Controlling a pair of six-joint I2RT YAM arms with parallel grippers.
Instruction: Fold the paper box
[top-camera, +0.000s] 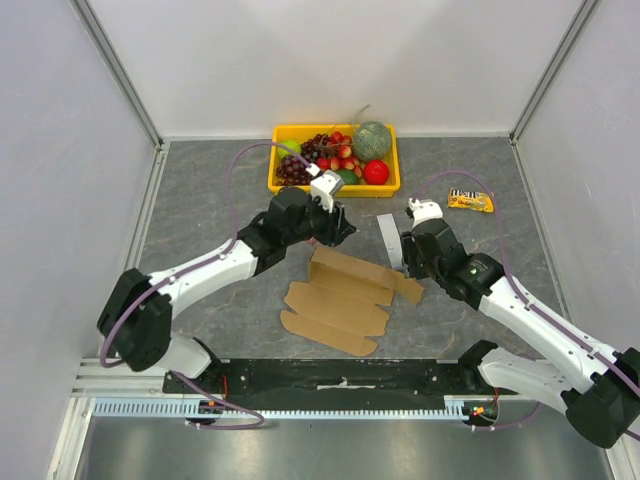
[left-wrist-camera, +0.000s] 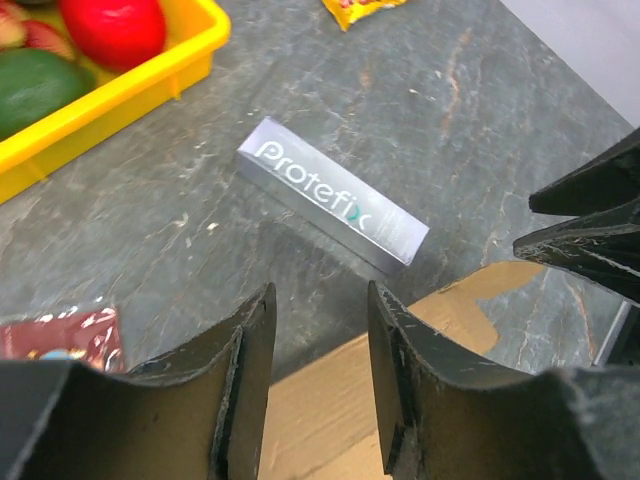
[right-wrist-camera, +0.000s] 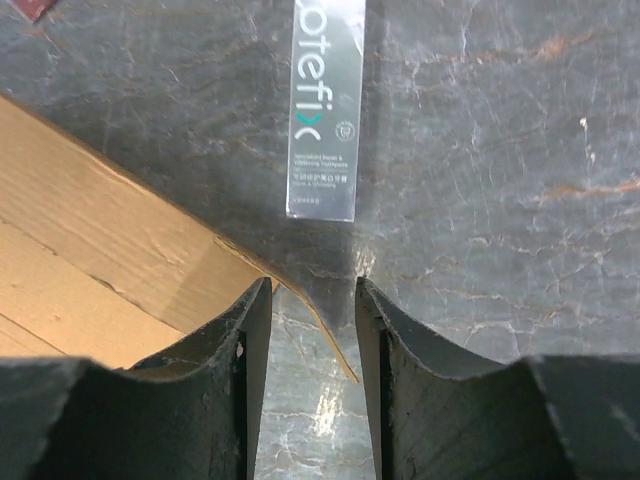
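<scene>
— Grey stone-patterned tabletop, white walls on three sides. Where's the paper box?

— Near the middle of the table, between the two arms. It is mostly an open brown sheet with notched flaps. The near flaps lie flat, and the far panel looks tilted up off the surface.

— And the left gripper?

— At the box's far left corner, high above the far edge. Its fingers stand apart. The cardboard edge shows below the gap, but nothing is pinched between them.

— The right gripper?

— At the box's far right corner. Its fingers are also apart. The tip of a cardboard flap reaches into the gap, right by the right finger, and the fingers are not clamped on it.

— What else lies around the box?

— A slim silver carton printed "Protefix" lies just beyond the right corner. It is apart from the cardboard. A yellow tray of fruit sits further beyond the box, with a green melon, a red apple and dark grapes in it. A yellow snack packet is well off to the box's far right. A red packet shows beside the left finger. It is too cropped to read.
</scene>
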